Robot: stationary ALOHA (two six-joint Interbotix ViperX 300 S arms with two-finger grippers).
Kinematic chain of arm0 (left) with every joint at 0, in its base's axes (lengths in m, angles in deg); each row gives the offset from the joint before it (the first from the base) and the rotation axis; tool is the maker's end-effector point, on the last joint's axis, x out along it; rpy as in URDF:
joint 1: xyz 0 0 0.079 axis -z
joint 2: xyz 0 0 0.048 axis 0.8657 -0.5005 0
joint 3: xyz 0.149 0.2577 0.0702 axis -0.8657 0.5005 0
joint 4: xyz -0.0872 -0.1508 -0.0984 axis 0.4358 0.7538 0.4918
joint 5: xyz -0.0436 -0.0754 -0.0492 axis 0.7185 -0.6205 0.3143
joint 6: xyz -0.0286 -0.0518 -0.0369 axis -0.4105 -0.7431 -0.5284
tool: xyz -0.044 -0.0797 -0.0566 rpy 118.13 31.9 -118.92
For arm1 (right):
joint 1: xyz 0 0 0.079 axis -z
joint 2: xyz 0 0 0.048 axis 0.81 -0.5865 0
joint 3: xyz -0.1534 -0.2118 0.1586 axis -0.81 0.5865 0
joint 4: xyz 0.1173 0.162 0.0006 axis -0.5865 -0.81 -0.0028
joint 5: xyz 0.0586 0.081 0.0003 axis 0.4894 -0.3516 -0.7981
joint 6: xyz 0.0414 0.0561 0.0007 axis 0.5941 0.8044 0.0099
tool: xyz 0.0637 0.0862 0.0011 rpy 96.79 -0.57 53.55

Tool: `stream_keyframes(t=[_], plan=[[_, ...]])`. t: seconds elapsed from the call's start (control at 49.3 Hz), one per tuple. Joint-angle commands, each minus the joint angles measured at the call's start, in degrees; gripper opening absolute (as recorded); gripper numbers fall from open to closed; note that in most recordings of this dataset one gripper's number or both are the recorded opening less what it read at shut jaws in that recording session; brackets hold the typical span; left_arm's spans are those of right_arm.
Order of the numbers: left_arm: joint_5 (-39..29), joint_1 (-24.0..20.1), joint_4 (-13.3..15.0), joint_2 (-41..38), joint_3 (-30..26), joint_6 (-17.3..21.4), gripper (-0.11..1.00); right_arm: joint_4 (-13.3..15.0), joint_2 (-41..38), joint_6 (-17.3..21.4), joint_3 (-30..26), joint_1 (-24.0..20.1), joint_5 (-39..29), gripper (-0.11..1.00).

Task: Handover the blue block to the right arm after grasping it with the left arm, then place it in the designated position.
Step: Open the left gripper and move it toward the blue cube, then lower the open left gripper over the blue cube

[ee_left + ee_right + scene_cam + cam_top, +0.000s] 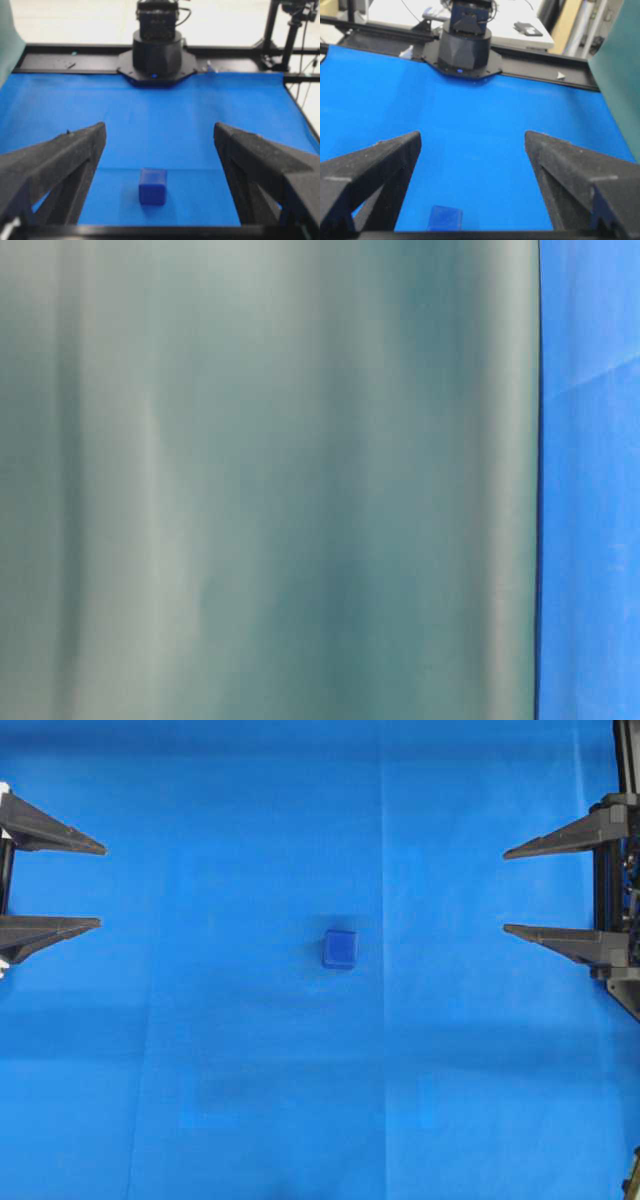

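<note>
Rough black left fingers (60,170) spread apart, nothing between them.
Small, round-edged dark-blue block (339,949) lies on creased blue cloth (200,1050); right fingers (560,838) likewise apart.

The blue cloth (200,1050) is seen from straight above, skimmed edge-on from table level behind a close grey-green sheet (270,480), and faced low from opposite ends by both wrist views.

The blue block (340,949), a small dark-blue cube with rounded edges, sits flat on the blue cloth (250,1100) near its middle, standing free, a shade darker than the cloth beneath it.
</note>
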Motion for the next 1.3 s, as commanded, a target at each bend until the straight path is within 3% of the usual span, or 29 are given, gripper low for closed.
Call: stream_keyframes(t=[0.0,0.203,0.649,1.277], plan=[[1.14,0.18,-0.09,-1.32,-1.05,0.0,0.91,-0.35,-0.7,0.09,-1.67,0.35,0.35,0.96],[5.27,0.09,-0.09,-7.29,-3.34,0.09,0.91,-0.26,-1.58,0.09,-2.02,0.88,0.53,0.96],[13.45,-0.62,-0.09,-26.1,-13.8,0.09,0.91,-0.53,-2.02,0.18,-2.29,0.97,0.53,0.96],[12.83,-1.23,-0.09,-49.22,-35.16,0.53,0.9,-0.44,-2.72,0.18,-2.29,0.97,1.14,0.96]])
